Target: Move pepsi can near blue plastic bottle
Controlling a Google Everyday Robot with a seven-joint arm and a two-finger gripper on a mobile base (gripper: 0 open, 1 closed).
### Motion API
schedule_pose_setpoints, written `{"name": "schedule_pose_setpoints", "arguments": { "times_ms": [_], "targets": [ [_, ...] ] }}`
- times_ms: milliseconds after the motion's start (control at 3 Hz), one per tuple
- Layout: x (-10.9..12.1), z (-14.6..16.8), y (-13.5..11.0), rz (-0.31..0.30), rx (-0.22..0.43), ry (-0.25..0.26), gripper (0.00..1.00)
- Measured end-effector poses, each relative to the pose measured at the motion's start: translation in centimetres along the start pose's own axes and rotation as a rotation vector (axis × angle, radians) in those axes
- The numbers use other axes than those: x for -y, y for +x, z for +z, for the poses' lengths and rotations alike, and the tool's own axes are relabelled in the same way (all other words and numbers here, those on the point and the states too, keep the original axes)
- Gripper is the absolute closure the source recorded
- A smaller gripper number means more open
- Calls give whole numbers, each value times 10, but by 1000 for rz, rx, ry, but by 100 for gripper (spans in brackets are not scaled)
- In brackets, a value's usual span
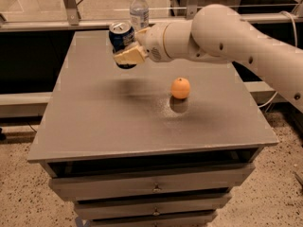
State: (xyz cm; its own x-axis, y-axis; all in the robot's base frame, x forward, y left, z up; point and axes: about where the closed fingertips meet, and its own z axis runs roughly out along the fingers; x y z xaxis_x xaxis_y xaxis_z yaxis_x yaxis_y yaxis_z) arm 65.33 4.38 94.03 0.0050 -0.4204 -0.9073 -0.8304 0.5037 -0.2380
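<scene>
Grey tabletop [118,122] over drawers [151,187]; speckled floor [19,197] around, metal rail [42,25] behind, dark gaps beside.

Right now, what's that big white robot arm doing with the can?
The robot's gripper is shut on the pepsi can, holding it up off the grey table near the far edge, close to the blue plastic bottle standing there. An orange sits by itself in the middle.
</scene>
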Motion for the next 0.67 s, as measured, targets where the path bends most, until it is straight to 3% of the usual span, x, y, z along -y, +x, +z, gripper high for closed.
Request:
{"name": "schedule_pose_setpoints", "arguments": {
  "times_ms": [333,667],
  "targets": [
    [37,-16,1,-30,-27,57,100],
    [83,-19,18,-34,-59,101,100]
  ]
}}
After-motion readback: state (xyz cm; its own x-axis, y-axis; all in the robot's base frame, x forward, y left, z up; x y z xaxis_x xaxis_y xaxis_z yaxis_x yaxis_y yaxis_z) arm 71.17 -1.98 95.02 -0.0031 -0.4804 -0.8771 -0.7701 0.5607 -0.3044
